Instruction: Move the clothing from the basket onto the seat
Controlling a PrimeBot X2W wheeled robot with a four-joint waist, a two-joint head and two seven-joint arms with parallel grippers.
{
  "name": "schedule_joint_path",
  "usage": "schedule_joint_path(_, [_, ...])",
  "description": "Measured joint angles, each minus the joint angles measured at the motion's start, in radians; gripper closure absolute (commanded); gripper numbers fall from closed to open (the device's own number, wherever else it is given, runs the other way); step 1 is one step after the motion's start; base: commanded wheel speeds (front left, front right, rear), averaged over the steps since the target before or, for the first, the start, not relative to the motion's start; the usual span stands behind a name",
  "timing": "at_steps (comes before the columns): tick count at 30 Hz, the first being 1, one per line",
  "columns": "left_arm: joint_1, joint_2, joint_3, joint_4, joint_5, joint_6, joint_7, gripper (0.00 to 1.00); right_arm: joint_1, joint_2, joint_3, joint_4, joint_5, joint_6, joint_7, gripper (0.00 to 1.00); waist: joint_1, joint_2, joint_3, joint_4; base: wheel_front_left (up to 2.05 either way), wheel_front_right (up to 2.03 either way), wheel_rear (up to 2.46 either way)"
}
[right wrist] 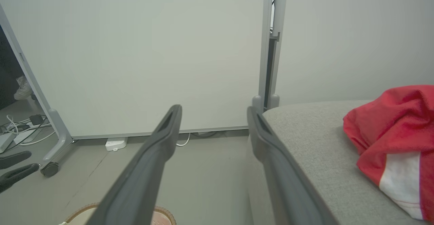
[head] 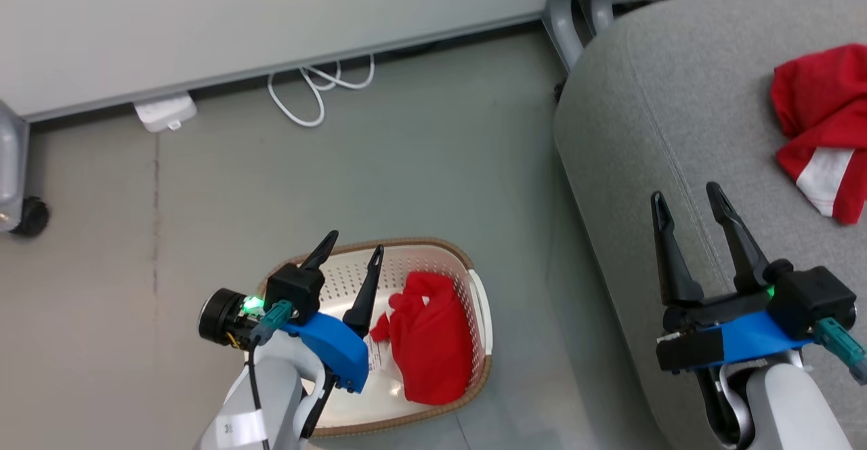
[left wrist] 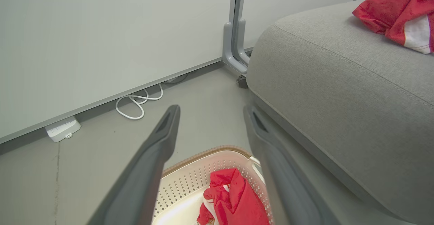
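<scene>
grey floor [head: 406, 152] by seat [head: 677, 131]: one garment [head: 430, 341] lies in the basket [head: 440, 243]; next i must lower my open left gripper [head: 355, 241] onto it.

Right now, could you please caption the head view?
Open left tool over the basket with one red garment; open right tool above the seat bearing the other garment.

basket [head: 420, 241]: on the floor
seat [head: 643, 97]: right of basket
first garment [head: 427, 341]: inside basket, right side
second garment [head: 819, 125]: on seat, well right of basket
power strip [head: 164, 112], cable [head: 305, 94]: behind basket
</scene>
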Motion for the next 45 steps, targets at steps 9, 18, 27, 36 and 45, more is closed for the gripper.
schedule_joint_path(9, [-0.139, 0.037, -0.177, 0.197, -0.106, 0.0, 0.0, 0.0, -0.081, -0.002, 0.022, -0.017, 0.0, 0.0, 0.0, 0.0, 0.0001, 0.0, 0.125, -0.051, 0.0, 0.0, 0.0])
schedule_joint_path(18, [-0.243, 0.045, -0.376, 0.35, -0.257, 0.0, 0.026, 0.0, -0.145, -0.002, 0.041, -0.031, -0.002, 0.0, 0.0, 0.0, 0.0001, 0.0, 0.244, -0.086, 0.0, 0.0, 0.0])
schedule_joint_path(27, [-0.331, 0.068, -0.532, 0.388, -0.4, 0.0, 0.089, 0.0, -0.209, -0.008, 0.055, -0.055, -0.011, 0.0, 0.0, 0.0, 0.0, 0.0, 0.365, -0.098, 0.0, 0.0, 0.0])
schedule_joint_path(36, [-0.387, 0.092, -0.655, 0.403, -0.509, 0.0, 0.122, 0.0, -0.255, -0.014, 0.063, -0.076, -0.021, 0.0, 0.0, 0.0, 0.0, 0.0, 0.472, -0.109, 0.0, 0.0, 0.0])
schedule_joint_path(45, [-0.45, 0.099, -0.756, 0.418, -0.584, 0.0, 0.129, 0.0, -0.281, -0.022, 0.057, -0.104, -0.026, 0.0, 0.0, 0.0, 0.0, 0.0, 0.561, -0.116, 0.0, 0.0, 0.0])
